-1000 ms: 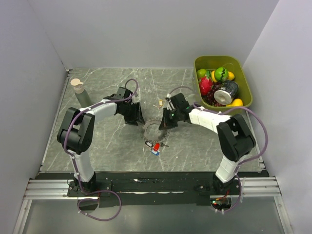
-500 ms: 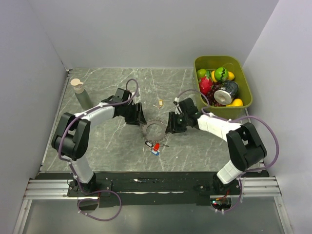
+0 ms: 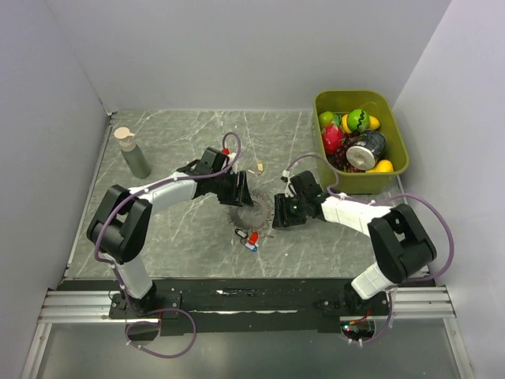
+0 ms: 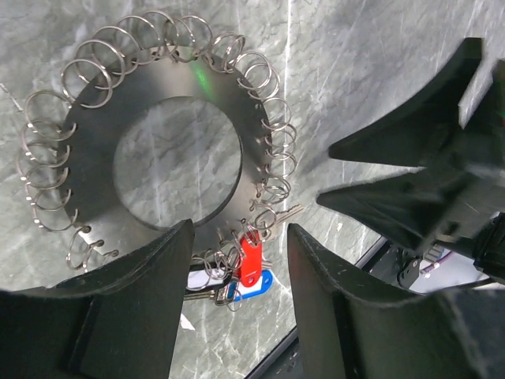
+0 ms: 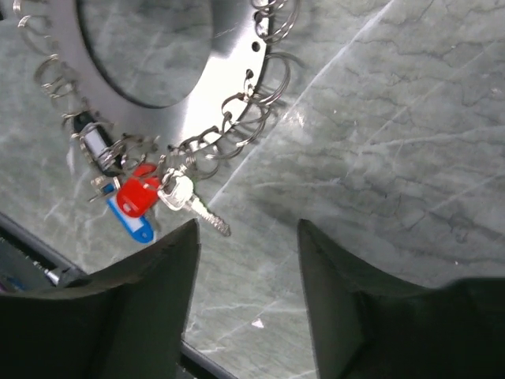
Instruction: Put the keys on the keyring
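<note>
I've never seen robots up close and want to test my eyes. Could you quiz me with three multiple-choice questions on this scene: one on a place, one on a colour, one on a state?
1. Where on the grey marbled tabletop does the olive-green plastic bin stand?
A near left corner; B far right corner; C dead centre.
2. What colour is the small plastic tag hanging on the wide flat metal keyring beside the blue tag?
A green; B white; C red.
3. How is the right gripper?
A open, holding nothing; B shut on a key; C shut on the bin.

Answers:
1 B: the bin sits at the far right, by the walls.
2 C: both wrist views show a red tag beside the blue one.
3 A: its fingers stand apart with only bare tabletop between them.
</note>
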You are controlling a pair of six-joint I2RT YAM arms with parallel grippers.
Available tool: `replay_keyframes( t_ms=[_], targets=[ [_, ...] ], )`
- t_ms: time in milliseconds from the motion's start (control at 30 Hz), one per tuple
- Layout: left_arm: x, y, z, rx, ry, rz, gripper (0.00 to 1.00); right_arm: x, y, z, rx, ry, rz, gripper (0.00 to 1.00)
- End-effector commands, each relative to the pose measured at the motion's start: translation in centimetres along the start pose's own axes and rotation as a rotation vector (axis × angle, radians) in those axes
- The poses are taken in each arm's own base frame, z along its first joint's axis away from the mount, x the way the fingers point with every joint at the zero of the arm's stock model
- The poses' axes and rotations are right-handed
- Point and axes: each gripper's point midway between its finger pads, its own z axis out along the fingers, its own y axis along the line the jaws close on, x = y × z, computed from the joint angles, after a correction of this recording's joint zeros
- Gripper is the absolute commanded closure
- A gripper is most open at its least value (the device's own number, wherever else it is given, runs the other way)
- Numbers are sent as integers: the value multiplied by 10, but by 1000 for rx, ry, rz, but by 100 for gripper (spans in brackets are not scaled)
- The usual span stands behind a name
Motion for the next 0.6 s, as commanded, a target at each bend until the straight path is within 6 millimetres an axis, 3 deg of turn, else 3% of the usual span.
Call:
replay_keyframes(
  t_ms=[0, 100, 300, 567],
  targets=[
    [-18, -22, 0, 60, -43, 28, 44, -14, -2, 6, 62, -11, -42, 53],
    [-19, -24, 5, 63, -37, 25, 45, -12, -3, 14, 96, 23, -65, 66],
    [-21, -24, 9, 55, -27, 12, 46, -10, 10, 25, 79, 26, -115, 66],
    [-20, -26, 9, 67, -23, 10, 47, -9, 19, 27, 37, 8, -148, 59]
  ],
)
